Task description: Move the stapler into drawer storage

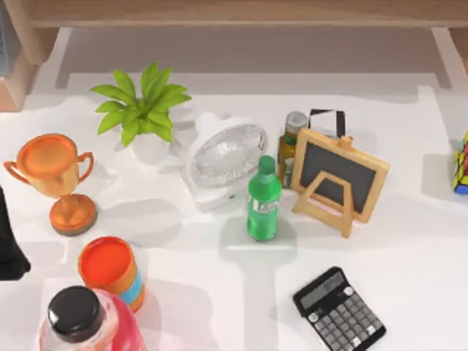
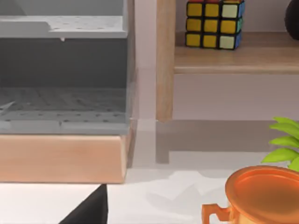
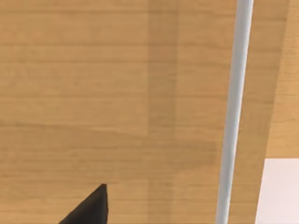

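Observation:
The stapler is out of view. A black part of my left arm [image 1: 9, 245] sits at the table's left edge, beside the orange trophy [image 1: 55, 179]. In the left wrist view a dark tip of my left gripper [image 2: 88, 211] points toward a grey drawer unit [image 2: 63, 74] on a pale wooden base [image 2: 60, 158]. The inside of the unit that shows looks bare. In the right wrist view a dark tip of my right gripper [image 3: 88, 207] hangs close over a wooden surface [image 3: 112, 93] crossed by a white bar [image 3: 236, 107].
The table holds a potted plant [image 1: 142, 110], white fan [image 1: 223, 157], green bottle [image 1: 263, 201], small chalkboard easel [image 1: 338, 179], calculator [image 1: 340, 311], orange cup [image 1: 110, 270] and black-capped pink bottle [image 1: 84, 322]. A puzzle cube [image 2: 214, 23] stands on a wooden shelf.

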`<control>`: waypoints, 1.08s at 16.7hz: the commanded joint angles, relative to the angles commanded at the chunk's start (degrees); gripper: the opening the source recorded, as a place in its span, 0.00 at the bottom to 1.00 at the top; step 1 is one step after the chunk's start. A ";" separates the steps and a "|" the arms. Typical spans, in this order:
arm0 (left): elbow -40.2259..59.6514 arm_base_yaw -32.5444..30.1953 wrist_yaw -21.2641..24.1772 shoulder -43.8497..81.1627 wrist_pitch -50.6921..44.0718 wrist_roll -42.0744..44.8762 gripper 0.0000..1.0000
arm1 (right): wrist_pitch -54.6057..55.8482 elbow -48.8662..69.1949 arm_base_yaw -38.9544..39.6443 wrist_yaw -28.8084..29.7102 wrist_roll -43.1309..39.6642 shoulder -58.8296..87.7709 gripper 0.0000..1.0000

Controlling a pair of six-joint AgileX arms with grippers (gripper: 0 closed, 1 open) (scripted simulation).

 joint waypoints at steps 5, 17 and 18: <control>0.00 0.00 0.00 0.00 0.00 0.00 1.00 | 0.32 0.64 0.44 0.76 0.26 0.54 1.00; 0.00 0.00 0.00 0.00 0.00 0.00 1.00 | -2.30 4.58 4.63 4.67 0.30 2.18 1.00; 0.00 0.00 0.00 0.00 0.00 0.00 1.00 | -2.71 4.59 4.03 4.06 0.20 1.80 1.00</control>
